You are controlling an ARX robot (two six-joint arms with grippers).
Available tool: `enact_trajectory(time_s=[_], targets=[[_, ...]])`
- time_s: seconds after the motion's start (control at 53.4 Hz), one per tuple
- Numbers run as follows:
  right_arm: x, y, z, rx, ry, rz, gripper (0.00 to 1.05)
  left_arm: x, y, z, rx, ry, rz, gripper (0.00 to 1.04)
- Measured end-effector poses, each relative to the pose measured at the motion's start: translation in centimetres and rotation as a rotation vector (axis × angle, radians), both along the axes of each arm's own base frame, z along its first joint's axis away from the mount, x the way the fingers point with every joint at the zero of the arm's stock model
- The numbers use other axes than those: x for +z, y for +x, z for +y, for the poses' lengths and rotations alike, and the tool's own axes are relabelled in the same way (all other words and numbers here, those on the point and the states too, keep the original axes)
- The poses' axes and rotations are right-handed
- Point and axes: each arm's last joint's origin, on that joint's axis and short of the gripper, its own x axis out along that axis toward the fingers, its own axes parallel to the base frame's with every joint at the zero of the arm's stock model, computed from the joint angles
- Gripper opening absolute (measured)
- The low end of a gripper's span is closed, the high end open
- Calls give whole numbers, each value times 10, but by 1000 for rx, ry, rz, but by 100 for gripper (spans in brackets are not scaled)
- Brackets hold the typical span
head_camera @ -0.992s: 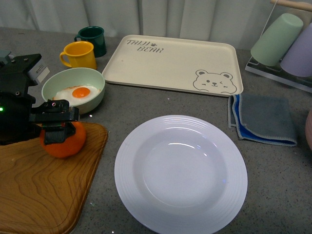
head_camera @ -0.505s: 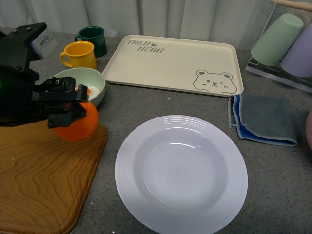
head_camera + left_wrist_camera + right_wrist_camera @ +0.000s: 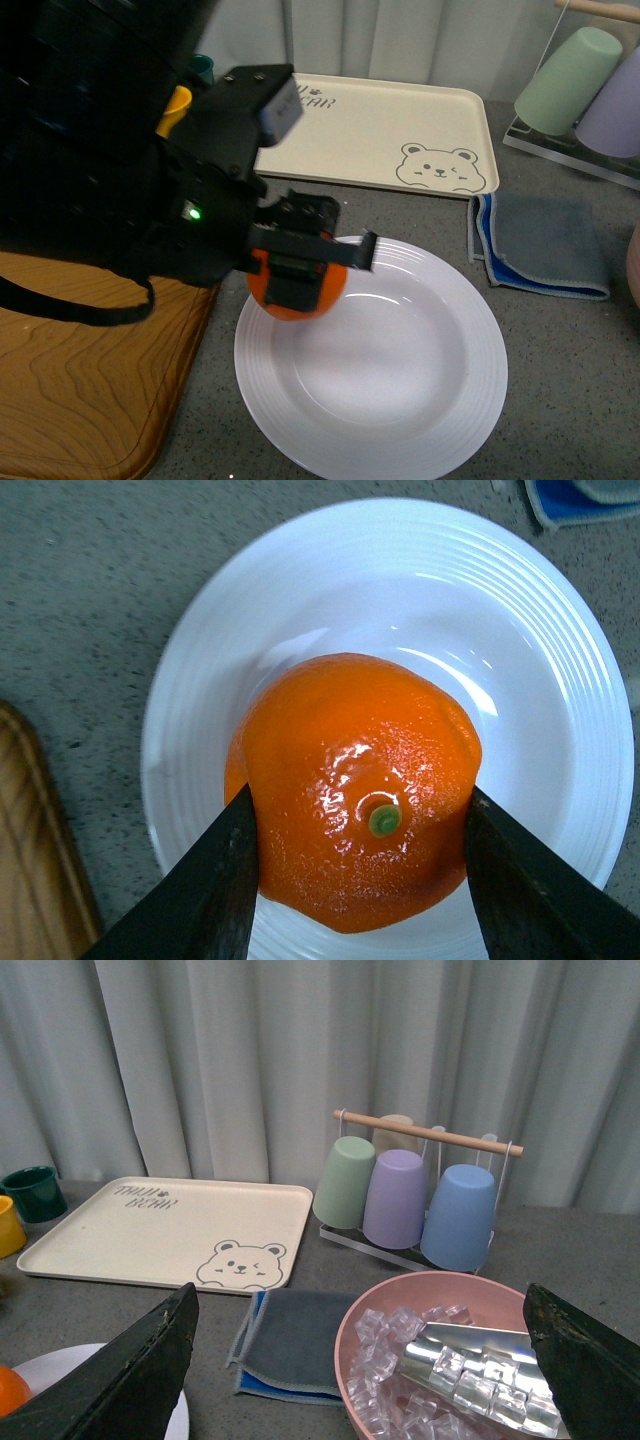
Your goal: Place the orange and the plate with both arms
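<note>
My left gripper (image 3: 300, 262) is shut on the orange (image 3: 296, 290), a bright round fruit with a green stem dot (image 3: 383, 820). I hold it above the left part of the white ridged plate (image 3: 440, 330). In the left wrist view the orange (image 3: 355, 780) sits between both black fingers (image 3: 215, 890), over the plate (image 3: 520, 660). My right gripper (image 3: 360, 1360) is open and empty, raised at the right, out of the front view. A sliver of the orange (image 3: 10, 1390) and the plate's rim (image 3: 45, 1365) show in the right wrist view.
A wooden board (image 3: 80, 380) lies left of the plate. A cream bear tray (image 3: 370, 125) lies behind, a grey-blue cloth (image 3: 540, 245) to the right. A cup rack (image 3: 420, 1190) and a pink bowl of ice (image 3: 450, 1360) with a metal cocktail shaker stand at the right. A yellow mug (image 3: 178, 100) is partly hidden.
My left arm lifted the orange off the wooden board and carried it right, over the plate's left part. The arm now hides the green bowl and the mugs.
</note>
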Motion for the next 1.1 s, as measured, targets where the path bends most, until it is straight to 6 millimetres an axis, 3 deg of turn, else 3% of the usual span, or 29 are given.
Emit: enact_trajectory(time_s=[0.299,0.655,0.842,0.973,1.104], targets=[[0,0,0,0,0,0,95,-24,7,-17,6,23,22,49],[0,0,0,0,0,0,95,-35,11,-22,3,33,36,49],[0,0,0,0,0,0,95,-32,11,-20,16,29,35,78],[0,0,0,0,0,0,95,-20,8,-11,48,8,12,98],[0,0,0,0,0,0,95,2,7,2,95,-40,-50,97]])
